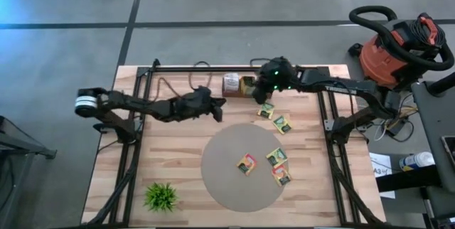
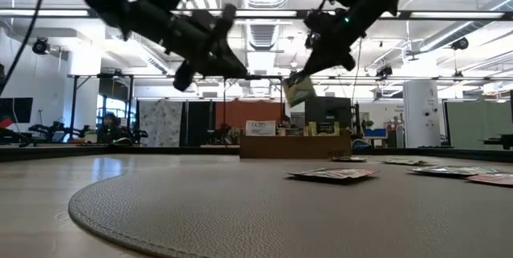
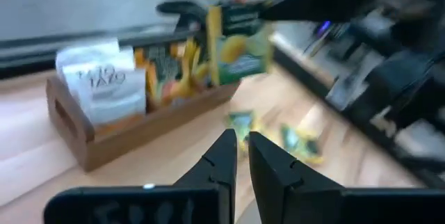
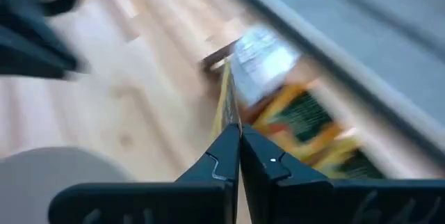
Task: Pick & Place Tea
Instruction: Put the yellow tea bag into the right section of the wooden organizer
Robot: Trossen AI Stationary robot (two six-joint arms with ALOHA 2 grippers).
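High view: your right gripper (image 1: 257, 92) sits over the small wooden tea box (image 1: 237, 84) at the table's far edge, clamped on a yellow-green square tea sachet (image 1: 254, 94), probably just pulled from the box for the round grey mat (image 1: 227, 186). Three sachets (image 1: 276, 156) lie on that mat, two more (image 1: 282, 123) on bare wood between mat and box. The left gripper (image 1: 215, 112) hangs just left of the box, arm stretched across from the left edge.

Low view: the held sachet hangs well above the table from the right gripper, arm angled down from the upper right. The left arm slants in from the upper left.

Left wrist view: left fingers (image 3: 221, 160) nearly together, holding nothing. The box ahead stands packed with upright sachets, the lifted one hanging beside it.

Right wrist view: right fingers pinched tight on the sachet's edge, thin card standing straight between them, box beyond.
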